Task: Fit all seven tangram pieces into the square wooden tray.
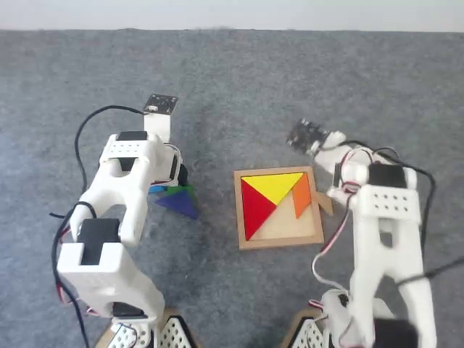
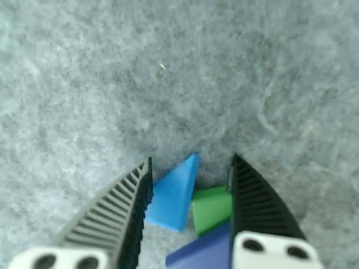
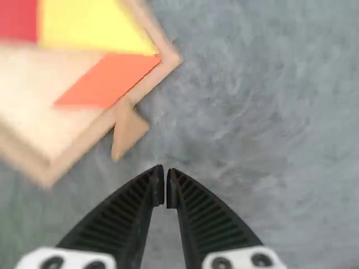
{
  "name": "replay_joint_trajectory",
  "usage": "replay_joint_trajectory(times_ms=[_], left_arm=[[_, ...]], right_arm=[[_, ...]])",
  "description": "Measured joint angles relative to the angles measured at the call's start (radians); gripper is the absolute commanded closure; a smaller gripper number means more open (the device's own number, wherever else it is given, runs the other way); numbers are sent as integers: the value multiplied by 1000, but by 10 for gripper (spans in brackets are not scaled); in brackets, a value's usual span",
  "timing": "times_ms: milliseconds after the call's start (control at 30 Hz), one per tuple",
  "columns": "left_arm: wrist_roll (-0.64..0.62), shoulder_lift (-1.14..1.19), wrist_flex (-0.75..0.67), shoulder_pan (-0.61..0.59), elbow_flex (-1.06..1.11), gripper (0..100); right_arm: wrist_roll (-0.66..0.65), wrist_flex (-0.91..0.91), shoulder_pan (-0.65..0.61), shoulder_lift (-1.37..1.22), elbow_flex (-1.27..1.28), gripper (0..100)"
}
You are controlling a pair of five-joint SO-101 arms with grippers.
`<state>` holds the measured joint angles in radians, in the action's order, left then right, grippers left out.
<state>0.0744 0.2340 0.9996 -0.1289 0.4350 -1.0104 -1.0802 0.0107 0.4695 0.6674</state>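
The square wooden tray (image 1: 283,243) sits mid-table, with a red triangle (image 1: 255,206), a yellow triangle (image 1: 274,186) and an orange piece (image 1: 301,196) already seated and a small tan triangle (image 3: 128,129) lying against its outer rim. The right gripper (image 3: 166,172) hovers near that one, jaws pressed together on nothing. The left gripper (image 2: 190,163), well apart, spreads wide around a light blue triangle (image 2: 175,193) beside a green piece (image 2: 212,207), seemingly lining up the next pick.

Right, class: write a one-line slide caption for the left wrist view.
Left gripper open over light blue triangle and green piece, dark blue piece alongside, on grey mat.
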Motion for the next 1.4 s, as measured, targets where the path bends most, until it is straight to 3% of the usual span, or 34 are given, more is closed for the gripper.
replay_joint_trajectory(times_ms=[133,367,633,967,1400], left_arm=[[0,0,-11,0,17,786],[3,0,-28,0,26,786],[3,0,-28,0,26,786],[3,0,-28,0,26,786],[3,0,-28,0,26,786]], right_arm=[[195,64,-17,-143,0,978],[235,69,-87,-222,-14,973],[235,34,-57,-222,-26,679],[169,68,-80,-224,20,688],[169,144,-101,-425,25,706]])
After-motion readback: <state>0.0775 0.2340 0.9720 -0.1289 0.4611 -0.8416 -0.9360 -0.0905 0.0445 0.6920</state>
